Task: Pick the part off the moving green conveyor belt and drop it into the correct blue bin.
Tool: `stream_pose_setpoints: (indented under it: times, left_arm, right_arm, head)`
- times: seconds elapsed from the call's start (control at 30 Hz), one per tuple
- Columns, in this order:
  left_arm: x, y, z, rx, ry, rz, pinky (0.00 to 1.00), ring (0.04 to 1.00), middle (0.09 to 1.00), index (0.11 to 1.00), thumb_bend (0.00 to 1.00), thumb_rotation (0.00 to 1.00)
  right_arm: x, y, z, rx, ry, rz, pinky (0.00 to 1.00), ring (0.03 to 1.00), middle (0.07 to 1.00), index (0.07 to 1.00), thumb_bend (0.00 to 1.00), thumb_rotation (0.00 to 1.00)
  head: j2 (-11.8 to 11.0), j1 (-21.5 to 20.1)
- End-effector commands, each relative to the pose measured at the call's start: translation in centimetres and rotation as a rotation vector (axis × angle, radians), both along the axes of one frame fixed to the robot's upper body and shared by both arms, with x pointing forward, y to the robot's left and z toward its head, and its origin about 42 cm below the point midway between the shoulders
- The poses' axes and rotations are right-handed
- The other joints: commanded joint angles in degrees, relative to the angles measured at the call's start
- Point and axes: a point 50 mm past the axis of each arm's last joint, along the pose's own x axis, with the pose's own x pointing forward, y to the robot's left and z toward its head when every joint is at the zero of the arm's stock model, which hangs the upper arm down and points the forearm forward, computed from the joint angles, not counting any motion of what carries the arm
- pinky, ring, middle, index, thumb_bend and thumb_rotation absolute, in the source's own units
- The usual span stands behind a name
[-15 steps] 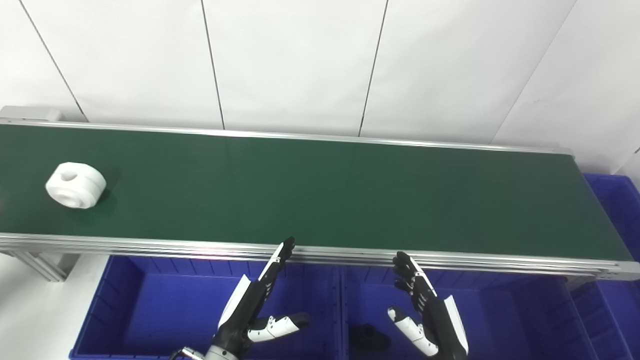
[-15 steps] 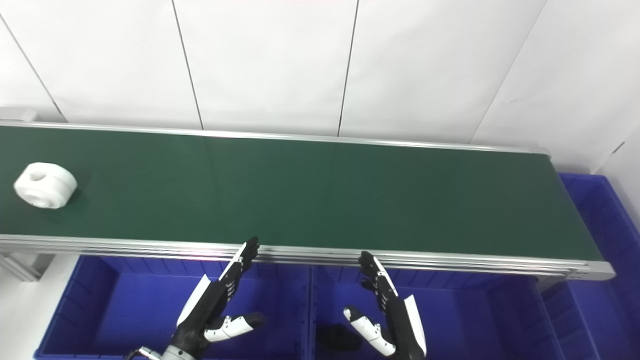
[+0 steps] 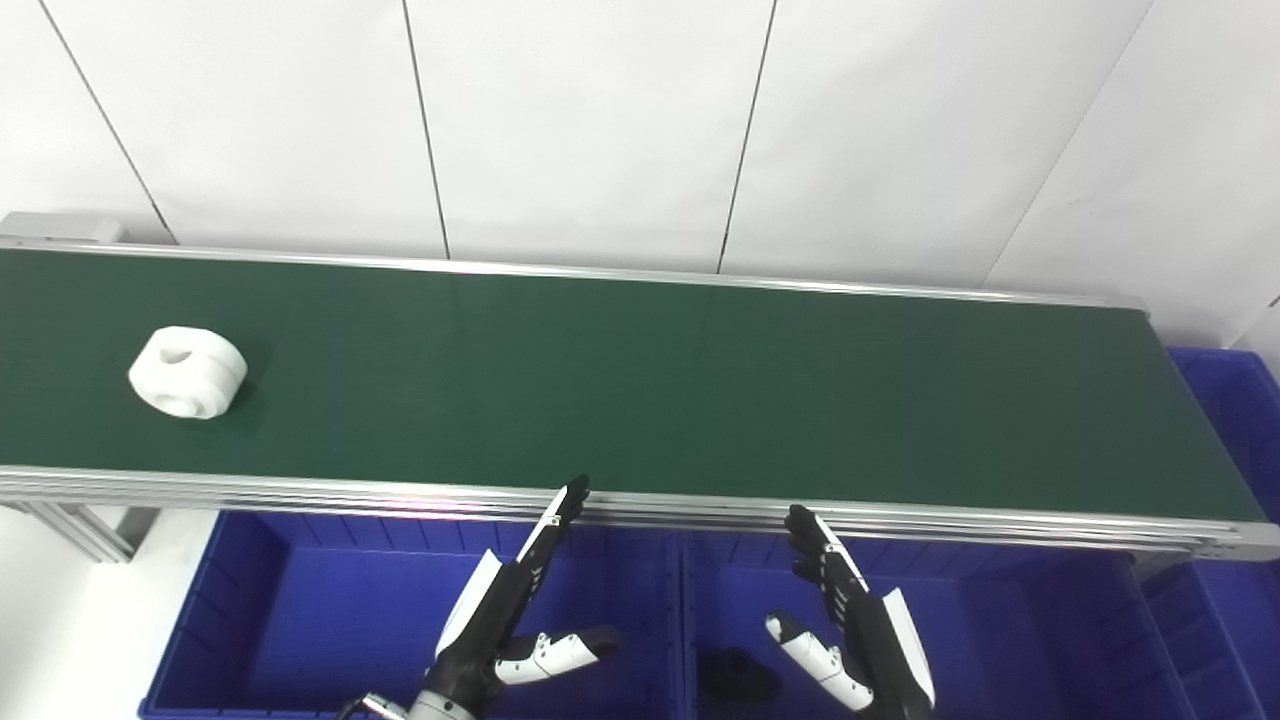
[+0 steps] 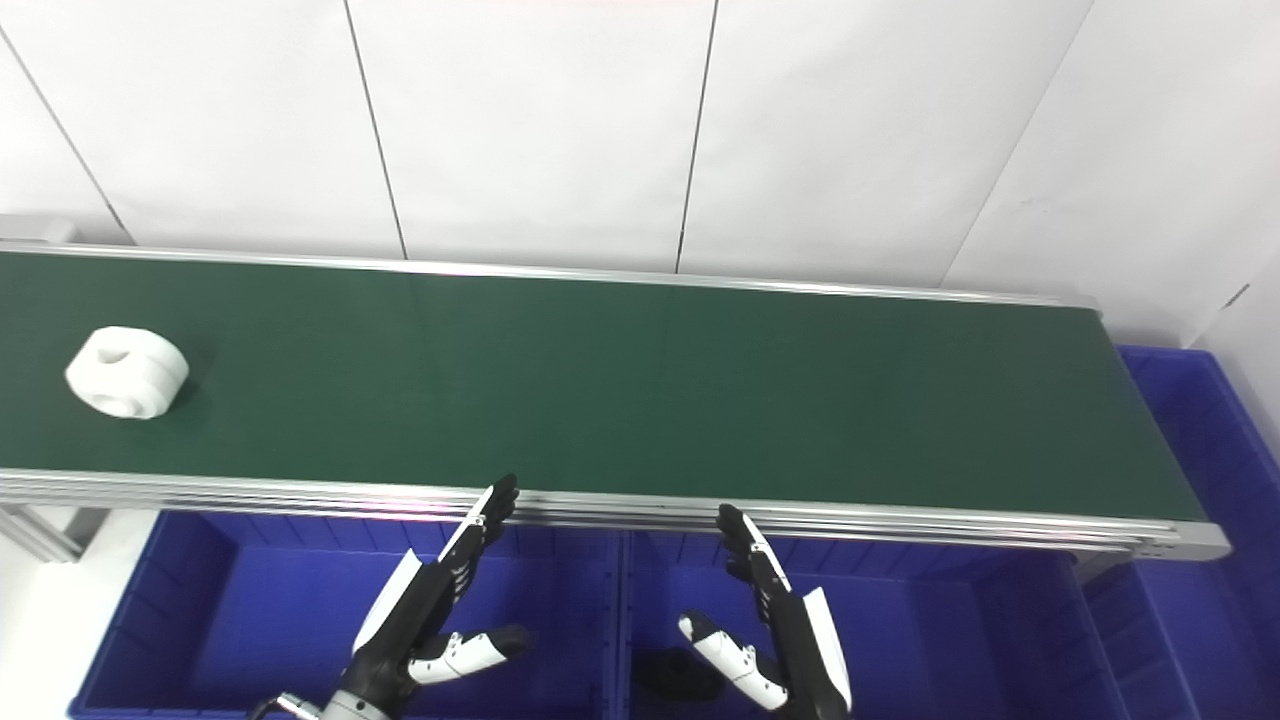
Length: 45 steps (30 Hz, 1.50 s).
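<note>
A white ring-shaped part [image 3: 187, 372] with a hole in its top lies on the green conveyor belt [image 3: 640, 390] near its left end; it also shows in the right eye view [image 4: 127, 372]. My left hand [image 3: 510, 612] is open and empty, fingers stretched toward the belt's near rail, above the left blue bin [image 3: 300, 610]. My right hand [image 3: 850, 625] is open and empty above the middle blue bin [image 3: 1000, 620]. Both hands are well to the right of the part.
A dark part [image 3: 738, 675] lies in the middle bin, by the wall between the two bins. Another blue bin [image 3: 1235, 400] stands past the belt's right end. An aluminium rail [image 3: 640, 500] edges the belt's near side. A white panelled wall is behind.
The white part has ridden the belt a little to the right. My right hand has shifted slightly; the left hand has stayed put.
</note>
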Motion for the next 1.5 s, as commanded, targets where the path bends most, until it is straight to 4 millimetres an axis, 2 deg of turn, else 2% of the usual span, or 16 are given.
stream_pose_setpoints:
  times: [0.0, 0.27, 0.6, 0.77, 0.8, 0.83, 0.9, 1.03, 1.23, 1.4, 1.47]
  left_arm:
    - [0.5, 0.1, 1.1, -0.005, -0.045, -0.004, 0.99, 1.000, 1.000, 1.000, 0.80, 0.71]
    - [0.2, 0.2, 1.2, 0.031, -0.035, -0.029, 0.99, 1.000, 1.000, 1.000, 0.80, 0.71]
    - [0.1, 0.4, 0.8, 0.058, -0.017, -0.054, 0.99, 1.000, 1.000, 1.000, 0.82, 0.70]
    - [0.1, 0.3, 0.7, 0.055, -0.013, -0.052, 0.99, 1.000, 1.000, 1.000, 0.82, 0.69]
    - [0.1, 0.2, 0.6, 0.053, -0.012, -0.052, 0.99, 1.000, 1.000, 1.000, 0.82, 0.69]
    - [0.1, 0.1, 0.5, 0.053, -0.013, -0.055, 0.99, 1.000, 1.000, 1.000, 0.81, 0.68]
    - [-0.2, -0.3, 0.2, 0.053, -0.007, -0.061, 0.99, 1.000, 1.000, 1.000, 0.80, 0.68]
    - [-0.5, -1.0, -0.7, 0.050, -0.020, -0.053, 0.96, 1.000, 1.000, 1.000, 0.81, 0.67]
    - [-0.3, -1.5, -1.3, 0.057, -0.033, -0.052, 0.92, 0.980, 1.000, 0.998, 0.82, 0.61]
    - [-0.2, -1.5, -1.5, 0.052, -0.039, -0.048, 0.91, 0.974, 1.000, 0.991, 0.83, 0.58]
    - [-0.1, -1.4, -1.6, 0.043, -0.048, -0.045, 0.90, 0.972, 0.997, 0.990, 0.84, 0.57]
  right_arm:
    - [0.3, 0.2, 0.9, 0.008, -0.038, 0.013, 0.88, 0.925, 0.921, 0.938, 0.84, 0.71]
    - [0.3, 0.4, 0.8, 0.012, -0.049, 0.006, 0.86, 0.913, 0.920, 0.929, 0.83, 0.69]
    - [0.4, 0.5, 0.6, 0.014, -0.043, 0.009, 0.88, 0.925, 0.928, 0.940, 0.84, 0.70]
    - [0.4, 0.5, 0.6, 0.016, -0.046, 0.010, 0.88, 0.925, 0.928, 0.940, 0.84, 0.69]
    - [0.4, 0.4, 0.5, 0.016, -0.046, 0.013, 0.88, 0.927, 0.930, 0.942, 0.83, 0.69]
    - [0.4, 0.3, 0.4, 0.017, -0.045, 0.015, 0.88, 0.928, 0.931, 0.943, 0.83, 0.69]
    - [0.1, -0.2, 0.1, 0.013, -0.039, 0.019, 0.89, 0.928, 0.936, 0.945, 0.82, 0.70]
    - [-0.4, -1.3, -1.0, 0.019, -0.035, 0.020, 0.88, 0.931, 0.945, 0.958, 0.82, 0.73]
    - [-0.4, -1.9, -1.8, 0.018, -0.033, 0.025, 0.92, 0.954, 0.956, 0.977, 0.79, 0.72]
    - [-0.4, -1.9, -2.2, 0.017, -0.027, 0.022, 0.93, 0.963, 0.959, 0.980, 0.77, 0.71]
    - [-0.3, -1.9, -2.4, 0.018, -0.026, 0.024, 0.93, 0.965, 0.959, 0.982, 0.76, 0.70]
  head:
    - [0.0, 0.0]
    - [-0.2, -0.1]
    - [-0.7, -0.2]
    - [-1.6, 1.7]
    - [-2.6, 4.0]
    - [-2.9, 4.5]
    - [-6.3, 9.7]
    - [-10.2, 13.4]
    - [-12.9, 14.9]
    - [-14.3, 14.6]
    - [-15.6, 13.9]
